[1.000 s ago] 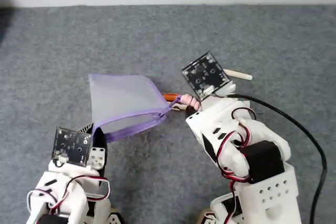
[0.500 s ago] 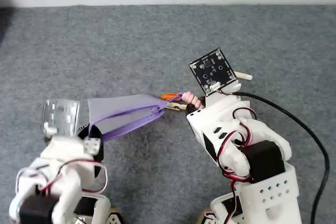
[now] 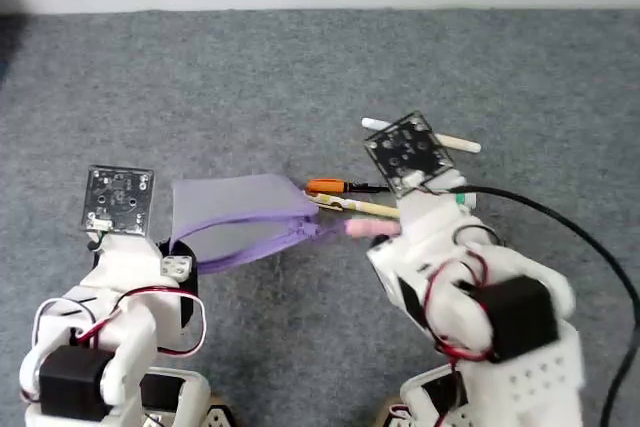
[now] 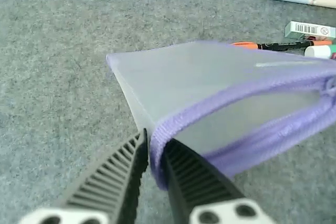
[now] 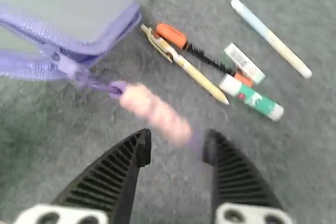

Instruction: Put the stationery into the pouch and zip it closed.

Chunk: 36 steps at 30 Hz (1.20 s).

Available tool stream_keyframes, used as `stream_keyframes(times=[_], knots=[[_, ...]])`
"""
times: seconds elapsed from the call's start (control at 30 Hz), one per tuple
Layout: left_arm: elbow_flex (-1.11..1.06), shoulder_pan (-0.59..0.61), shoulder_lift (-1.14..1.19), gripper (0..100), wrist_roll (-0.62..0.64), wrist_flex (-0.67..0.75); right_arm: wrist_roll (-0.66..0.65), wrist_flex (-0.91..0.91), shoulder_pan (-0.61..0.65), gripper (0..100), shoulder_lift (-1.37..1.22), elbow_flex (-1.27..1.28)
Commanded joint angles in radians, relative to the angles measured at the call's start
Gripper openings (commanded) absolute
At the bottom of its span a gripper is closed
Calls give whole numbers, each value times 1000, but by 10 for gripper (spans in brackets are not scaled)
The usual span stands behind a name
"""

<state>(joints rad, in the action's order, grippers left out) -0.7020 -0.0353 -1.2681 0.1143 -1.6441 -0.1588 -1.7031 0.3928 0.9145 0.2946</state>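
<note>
The translucent purple pouch (image 3: 235,209) hangs over the grey carpet. My left gripper (image 4: 155,157) is shut on the pouch's (image 4: 210,87) purple-edged corner. Its zip slider (image 5: 66,66) sits at the end nearest the pens, and a pink pull charm (image 5: 155,114) trails from it. My right gripper (image 5: 176,144) is open just behind the charm, touching nothing. Outside the pouch lie an orange pen (image 5: 181,41), a yellow pen (image 5: 191,74), a green glue stick (image 5: 252,98), a white eraser (image 5: 243,62) and a pale marker (image 5: 270,38).
Grey carpet (image 3: 150,87) covers the table to the far edge, where a white wall begins. A black cable (image 3: 590,247) runs along the right side beside the right arm.
My right gripper has let go of the pink charm and drawn back; the charm is still above the carpet. The left arm shifted and the pouch sank flatter. The pens came into fuller view.
</note>
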Motion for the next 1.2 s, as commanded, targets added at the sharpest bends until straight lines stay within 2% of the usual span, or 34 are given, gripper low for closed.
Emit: stream_keyframes(times=[0.0,0.17,0.33,0.47,0.73,0.83,0.93,1.07,1.17], knots=[[-2,8,-14,13,12,-2,9,-93,4,198,2,-163],[-2,8,-17,13,12,-2,2,-85,-139,198,-30,-190],[-2,9,-17,13,12,-2,-11,-84,-295,198,-257,-199],[-4,9,-17,13,12,-2,-83,-84,-308,198,-475,-249],[-4,9,-15,23,12,-2,-175,-84,-312,198,-892,-532],[-4,9,-15,49,46,-2,-269,-84,-331,199,-1036,-594],[-4,9,-11,70,121,-2,-428,-84,-363,200,-1152,-649],[-4,9,-11,73,126,-2,-635,-82,-406,201,-1267,-736],[-2,9,-11,73,124,-3,-713,-39,-417,201,-1334,-781]])
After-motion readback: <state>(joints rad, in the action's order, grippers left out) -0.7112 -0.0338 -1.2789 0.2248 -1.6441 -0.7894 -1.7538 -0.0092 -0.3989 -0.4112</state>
